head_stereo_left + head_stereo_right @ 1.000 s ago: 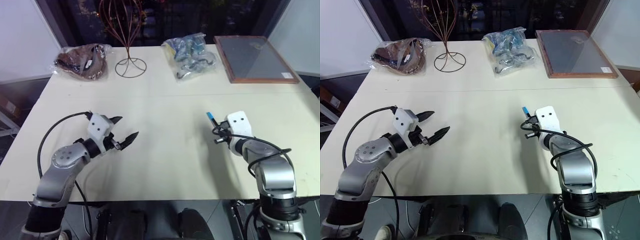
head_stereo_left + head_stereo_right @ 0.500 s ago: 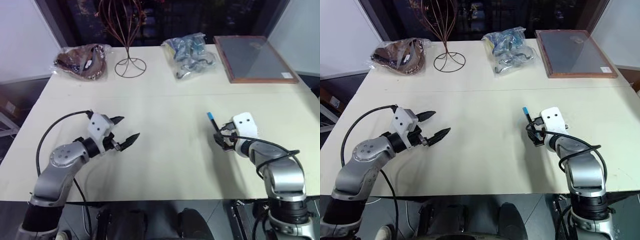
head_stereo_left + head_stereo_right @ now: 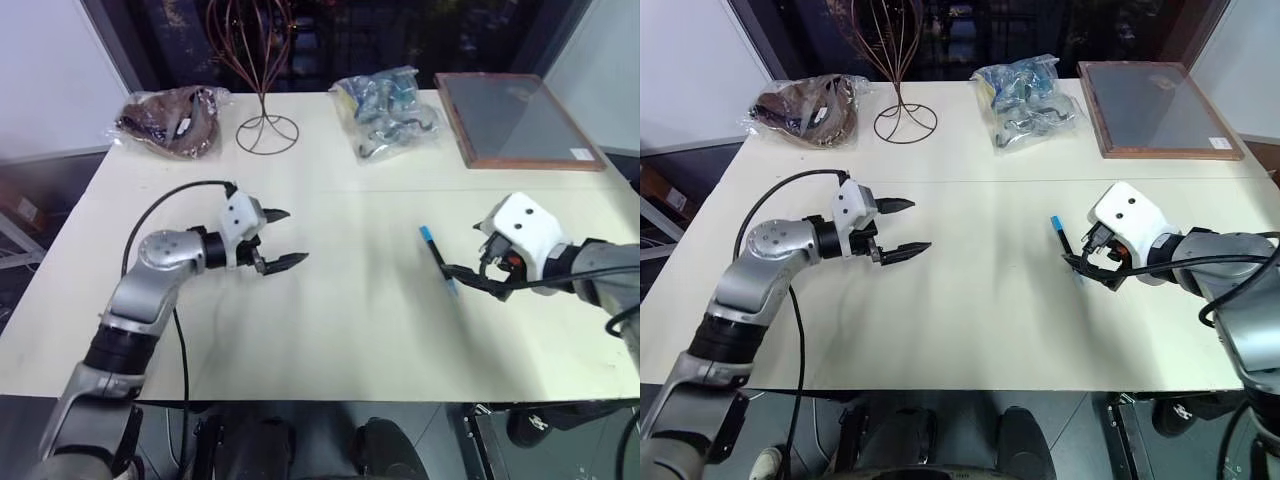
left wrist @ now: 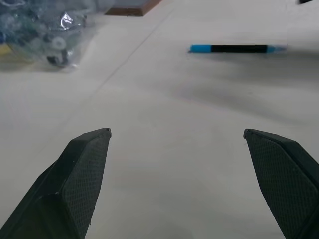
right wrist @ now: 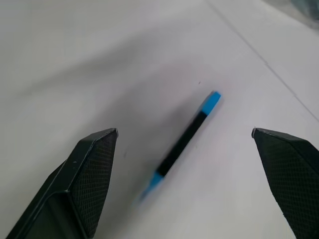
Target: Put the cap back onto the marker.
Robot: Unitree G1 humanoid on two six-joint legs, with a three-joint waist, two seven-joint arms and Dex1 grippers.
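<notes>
The marker [image 3: 438, 260], a thin black stick, lies flat on the cream table [image 3: 350, 320] at centre right. The bright blue cap [image 3: 427, 236] sits on its far end, in line with the black body. A paler blue tip shows at the near end. My right gripper [image 3: 472, 282] hovers open just right of the marker's near end, holding nothing; in the right wrist view the marker [image 5: 184, 142] lies on the table between its spread fingers. My left gripper [image 3: 297, 236] stands open above the table's left half, pointing toward the marker [image 4: 234, 49], well short of it.
Along the far edge of the table are a brown bundle in plastic [image 3: 170, 118], a copper wire stand [image 3: 265, 130], a clear bag of blue items [image 3: 390, 100] and a wood-framed board [image 3: 515, 118].
My right gripper has opened, let go of the marker and lifted away; the marker now lies flat on the table. My left gripper has moved up and toward the middle.
</notes>
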